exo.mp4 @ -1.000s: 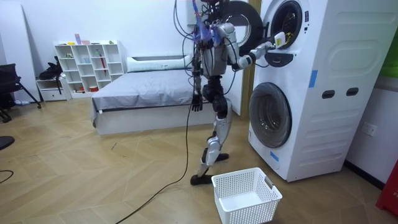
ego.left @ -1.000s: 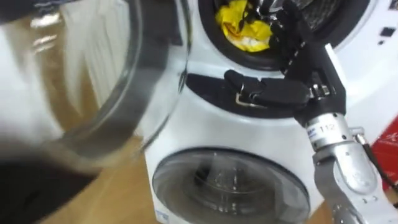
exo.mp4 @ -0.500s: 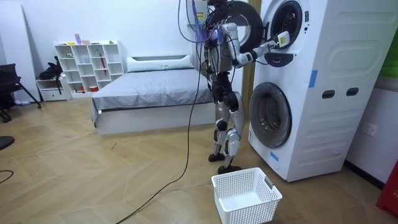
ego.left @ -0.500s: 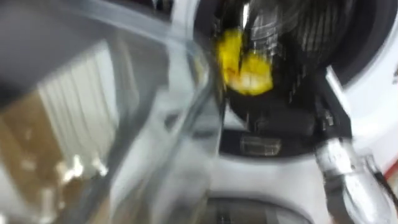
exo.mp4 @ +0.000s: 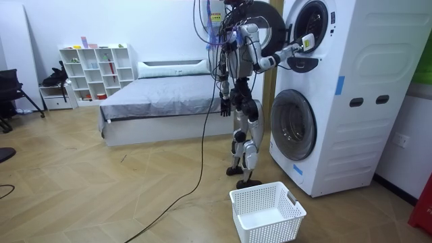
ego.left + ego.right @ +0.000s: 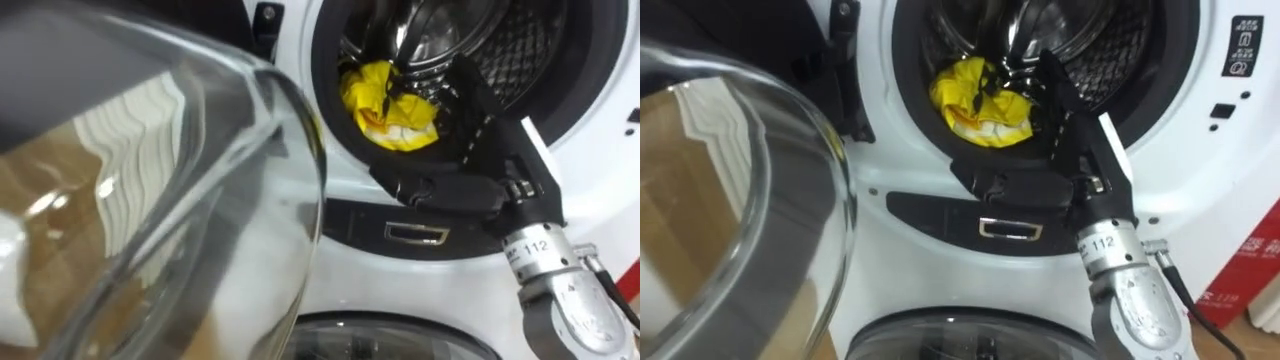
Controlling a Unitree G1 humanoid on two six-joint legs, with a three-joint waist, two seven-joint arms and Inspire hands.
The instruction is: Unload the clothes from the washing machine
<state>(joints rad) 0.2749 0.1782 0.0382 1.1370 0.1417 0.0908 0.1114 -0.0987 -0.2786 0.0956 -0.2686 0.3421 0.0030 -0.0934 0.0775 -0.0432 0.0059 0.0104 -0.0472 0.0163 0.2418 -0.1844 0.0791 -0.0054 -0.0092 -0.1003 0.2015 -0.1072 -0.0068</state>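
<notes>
Bedroom at home — bed (image 5: 152,101), shelf (image 5: 94,73), stacked washers (image 5: 337,94).

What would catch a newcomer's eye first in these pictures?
The bright yellow cloth in the drum of the upper washing machine, with the right hand reaching in at it. Next, the big open glass door at the left, and the white basket on the floor nearby.

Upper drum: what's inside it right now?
A crumpled yellow garment lies at the front of the upper drum, with the right hand reaching in at it. Whatever sits behind or under the garment and hand is covered.
</notes>
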